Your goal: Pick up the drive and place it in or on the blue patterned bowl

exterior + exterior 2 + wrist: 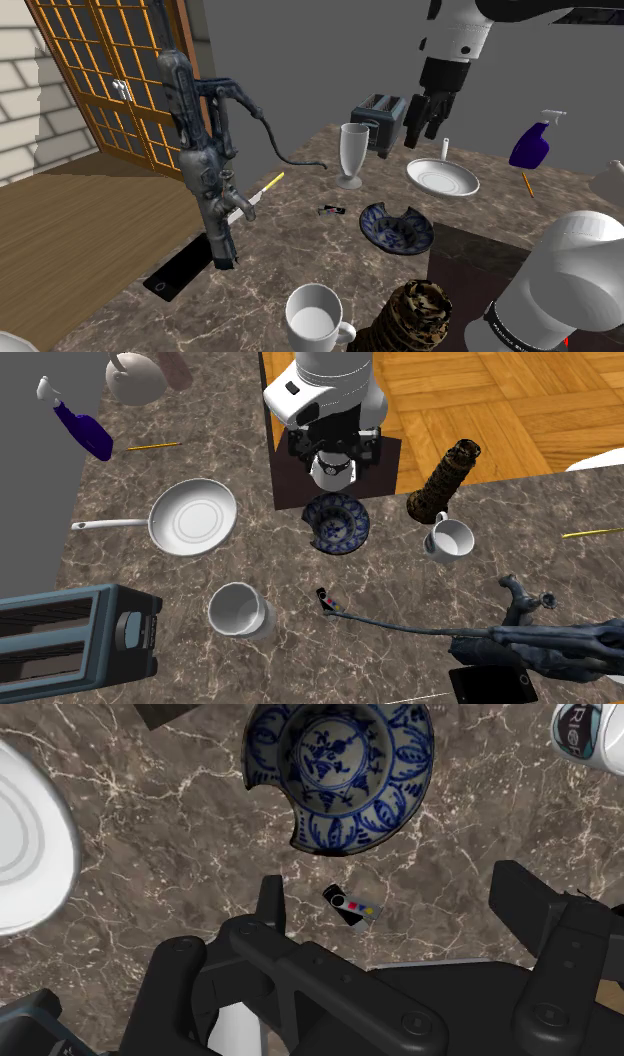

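The drive [331, 210] is a small black stick with a pale, coloured label. It lies flat on the brown marble top just off the shoulder view's left of the blue patterned bowl [396, 227], whose rim has a chipped notch. From the second exterior view, the drive [323, 597] rests below the bowl [338, 522]. My gripper [422, 132] hangs open high above the table, over the drive. Along the hand, the drive [350, 907] and the bowl [340, 769] lie far beneath the spread fingers of the gripper [392, 884], which hold nothing.
A tall glass [352, 155], a white pan [443, 178] and a toaster [378, 118] stand behind the bowl. A large dark pump [205, 170] with a hose rises at the left beside a phone [180, 272]. A white mug [315, 318], a brown stack [410, 315] and a blue spray bottle [530, 145] also stand here.
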`<state>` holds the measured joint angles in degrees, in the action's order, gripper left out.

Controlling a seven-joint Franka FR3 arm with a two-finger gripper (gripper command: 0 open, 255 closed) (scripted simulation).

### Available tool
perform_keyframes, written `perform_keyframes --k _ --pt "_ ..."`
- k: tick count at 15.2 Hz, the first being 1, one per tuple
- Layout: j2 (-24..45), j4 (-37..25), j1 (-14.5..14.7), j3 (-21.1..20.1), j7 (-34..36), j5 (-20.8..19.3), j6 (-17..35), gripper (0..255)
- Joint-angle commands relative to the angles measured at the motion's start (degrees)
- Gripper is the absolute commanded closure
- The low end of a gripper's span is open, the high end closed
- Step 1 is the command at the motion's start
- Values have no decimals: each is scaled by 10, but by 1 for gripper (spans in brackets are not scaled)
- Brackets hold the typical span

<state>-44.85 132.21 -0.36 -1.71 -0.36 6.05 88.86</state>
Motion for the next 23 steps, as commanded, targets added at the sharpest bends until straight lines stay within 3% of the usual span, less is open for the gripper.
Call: perform_keyframes --k 1,12,23 --pt "0 0 0 0 0 0 0 0" --pt "165 42 8 -42 3 -2 203 0" --pt "392 -11 11 -77 29 -40 369 0"
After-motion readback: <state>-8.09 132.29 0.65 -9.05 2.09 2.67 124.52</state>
